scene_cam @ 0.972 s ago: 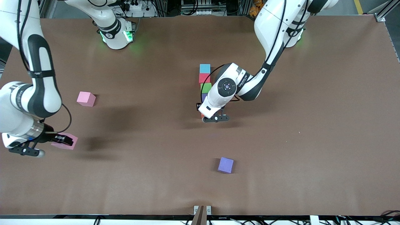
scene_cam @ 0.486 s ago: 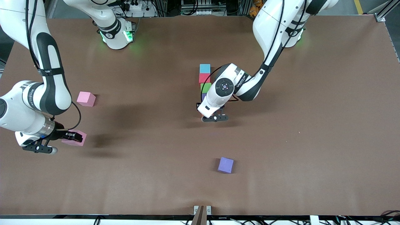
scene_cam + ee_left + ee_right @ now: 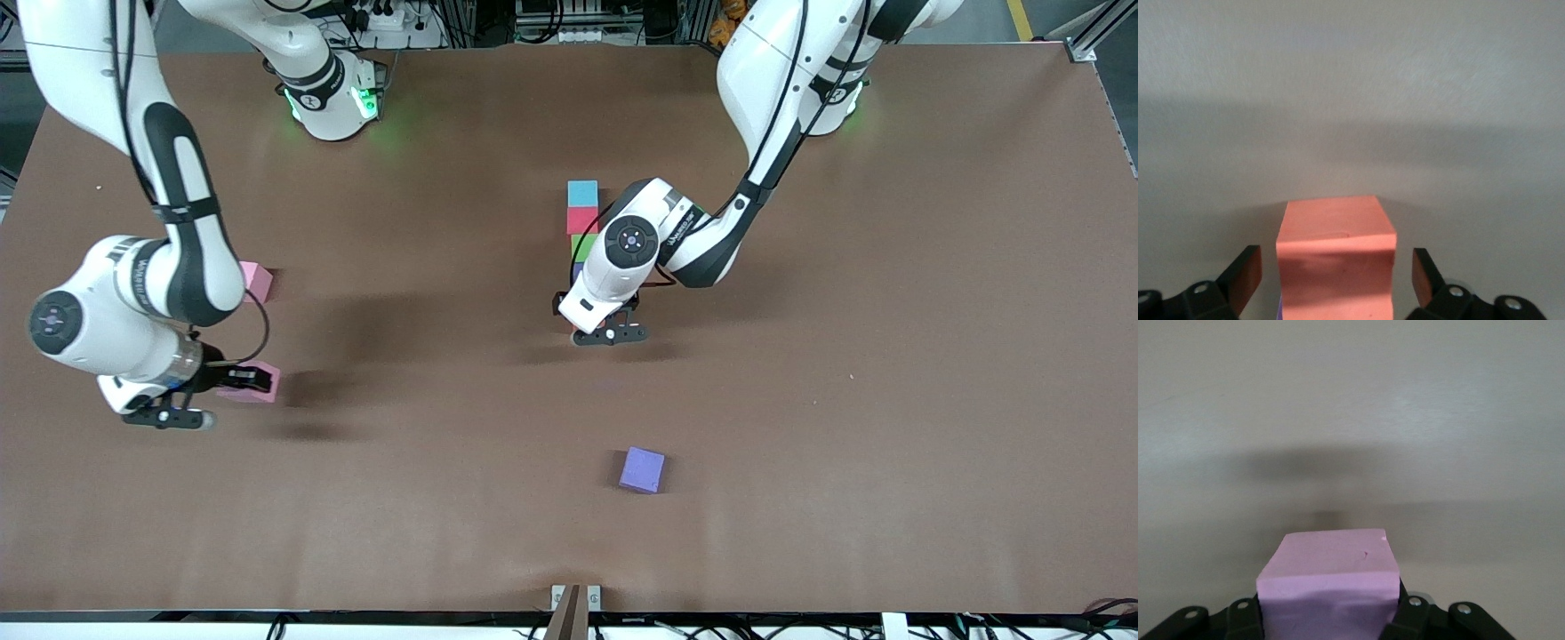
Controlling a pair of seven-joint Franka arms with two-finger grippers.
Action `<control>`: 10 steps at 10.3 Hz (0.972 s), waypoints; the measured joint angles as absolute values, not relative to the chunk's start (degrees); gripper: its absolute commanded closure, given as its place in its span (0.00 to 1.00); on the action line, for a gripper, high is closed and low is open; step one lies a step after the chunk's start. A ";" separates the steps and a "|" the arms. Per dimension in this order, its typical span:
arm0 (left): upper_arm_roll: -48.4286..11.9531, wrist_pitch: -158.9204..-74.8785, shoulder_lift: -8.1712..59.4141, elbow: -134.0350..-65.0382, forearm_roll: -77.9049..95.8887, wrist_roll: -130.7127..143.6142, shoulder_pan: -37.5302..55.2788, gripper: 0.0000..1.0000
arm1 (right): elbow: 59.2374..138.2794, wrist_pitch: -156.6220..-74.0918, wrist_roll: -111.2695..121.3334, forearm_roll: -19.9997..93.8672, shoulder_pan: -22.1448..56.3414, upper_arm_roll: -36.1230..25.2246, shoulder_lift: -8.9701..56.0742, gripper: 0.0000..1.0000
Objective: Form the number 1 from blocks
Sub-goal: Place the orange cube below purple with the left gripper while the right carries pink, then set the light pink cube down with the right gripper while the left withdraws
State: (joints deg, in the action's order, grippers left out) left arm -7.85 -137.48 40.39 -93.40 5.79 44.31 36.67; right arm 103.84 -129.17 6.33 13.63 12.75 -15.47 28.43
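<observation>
Block column mid-worktop, two blocks loose, one carried.
Left gripper [image 3: 1337, 283] low at the column's near end, jaws wide, clear of orange block [image 3: 1336, 267] on both sides; blue [image 3: 583, 193], red [image 3: 582, 220], green [image 3: 582, 246] in line farther up. Right gripper [image 3: 1330, 613] over the worktop [image 3: 889, 356] toward the right arm's end, clamped on pink block [image 3: 1328, 583]. Second pink block [image 3: 257, 280] near it; purple block [image 3: 643, 469] lying nearest the camera.
</observation>
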 measured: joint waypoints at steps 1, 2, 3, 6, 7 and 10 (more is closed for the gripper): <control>-7.57 -137.67 39.50 -92.68 5.63 44.32 35.91 0.00 | 103.86 -129.18 6.32 13.63 13.88 -15.43 28.79 0.41; -7.33 -137.71 37.62 -92.06 5.49 44.32 34.53 0.00 | 103.86 -129.30 6.35 13.65 15.27 -15.36 29.03 0.40; -7.22 -137.61 35.06 -91.66 5.35 44.32 32.79 0.00 | 103.85 -130.11 6.26 13.79 17.51 -15.28 29.15 0.40; -7.06 -133.10 25.69 -91.57 5.12 44.23 26.65 0.00 | 102.00 -133.17 -2.25 14.28 28.11 -15.14 30.01 0.37; -7.02 -130.23 22.95 -91.61 5.05 43.77 24.35 0.00 | 100.42 -133.19 -7.00 14.33 31.59 -15.14 30.79 0.37; -7.14 -118.71 14.85 -91.67 4.89 35.63 15.55 0.00 | 97.03 -133.26 -22.40 14.40 40.18 -14.97 34.16 0.35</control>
